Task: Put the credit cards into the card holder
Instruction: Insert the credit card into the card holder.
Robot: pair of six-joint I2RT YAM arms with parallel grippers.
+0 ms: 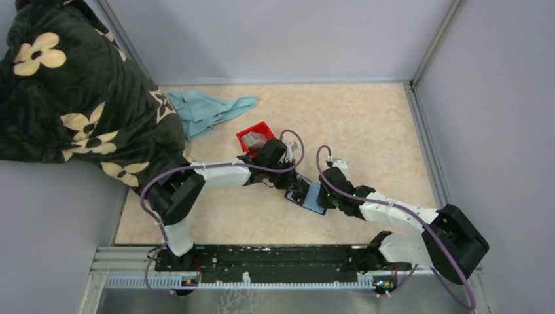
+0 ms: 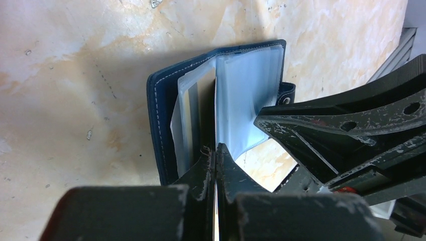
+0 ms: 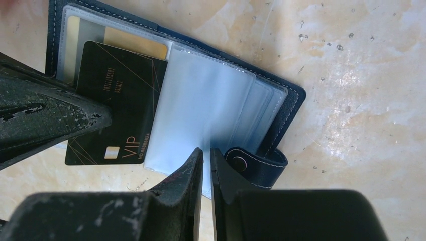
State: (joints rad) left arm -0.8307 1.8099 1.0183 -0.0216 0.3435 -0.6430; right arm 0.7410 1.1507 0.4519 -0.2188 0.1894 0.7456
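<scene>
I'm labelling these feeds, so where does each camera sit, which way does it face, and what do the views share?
Top external: above and behind the bases, looking down on the table; left arm and right arm show whole.
Left wrist: on the left arm, looking past the left gripper at the open card holder.
Right wrist: on the right arm, looking past the right gripper at the same holder and a black card.
All show the card holder; each wrist view catches the other gripper.

Navy wallet [image 3: 295,96] with white stitching and pale blue sleeves [image 3: 206,105]; a black card [image 3: 120,110] with gold lines, a tan card [image 3: 135,45]. Beige marbled table [image 3: 361,100], red bin [image 1: 247,133], teal cloth [image 1: 209,111], dark blanket [image 1: 72,85] with cream flowers.
</scene>
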